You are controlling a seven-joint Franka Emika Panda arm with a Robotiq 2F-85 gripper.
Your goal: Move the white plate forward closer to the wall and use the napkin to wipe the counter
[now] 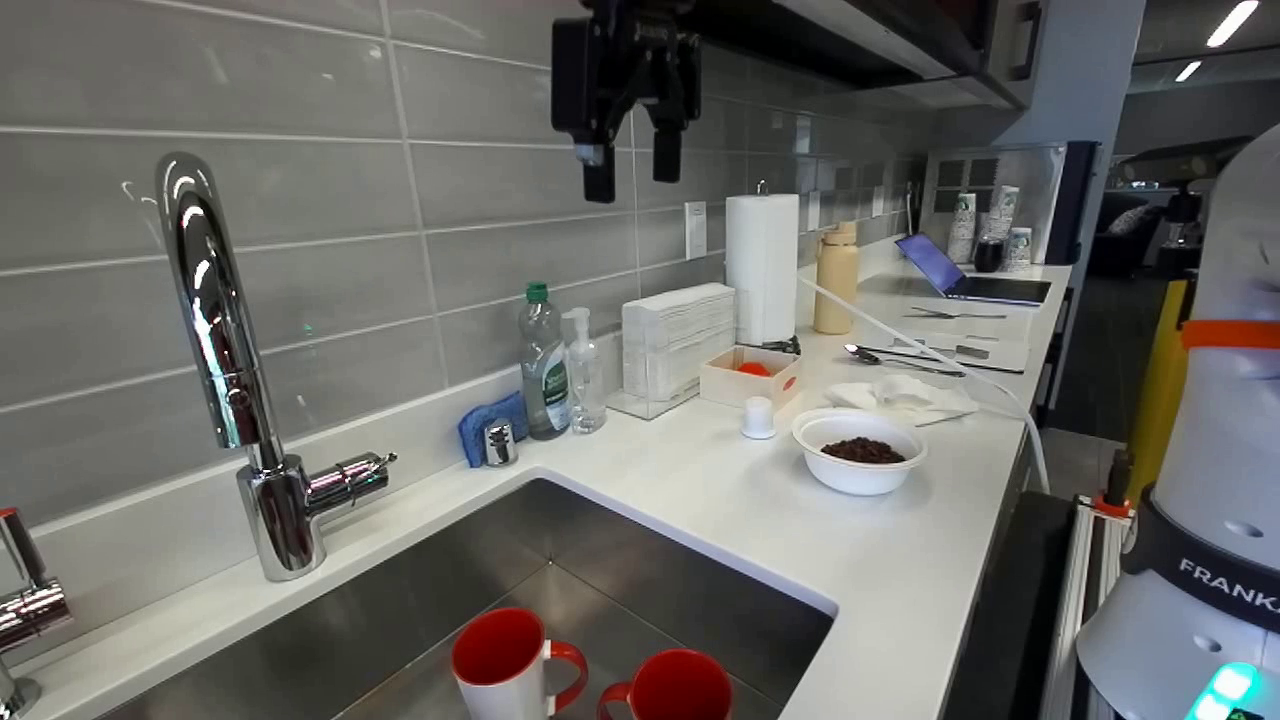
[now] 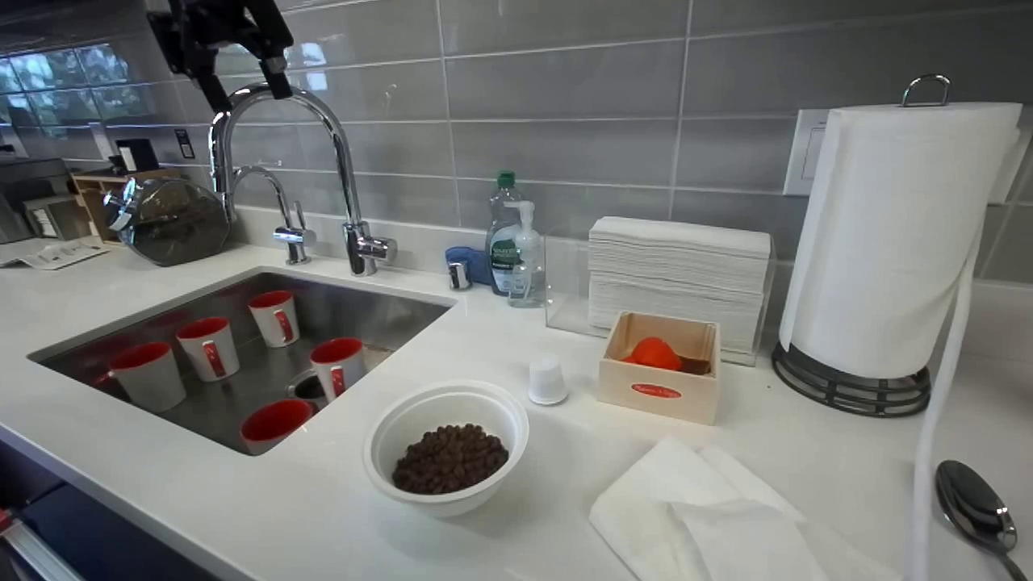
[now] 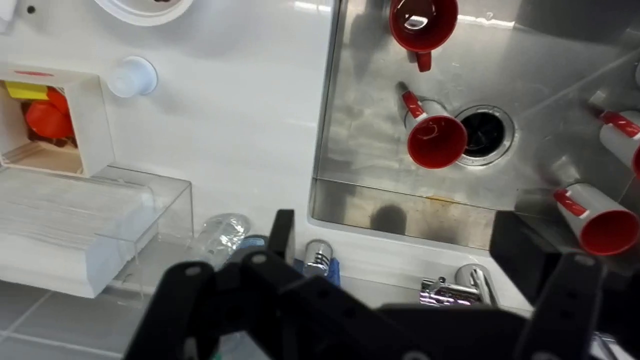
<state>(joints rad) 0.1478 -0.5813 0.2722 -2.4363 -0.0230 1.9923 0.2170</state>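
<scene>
Clearly, the arm [image 1: 1225,440] beside the counter [image 1: 905,570] reads "FRANK"

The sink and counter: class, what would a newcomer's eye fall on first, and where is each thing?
The red-lined mugs would probably catch the eye first, bright inside the steel sink. Next comes the open black tool, high up against the grey tiled wall in both exterior views. Then the white dish holding dark brown pellets draws notice, on the counter between the sink and the rumpled napkin.
</scene>
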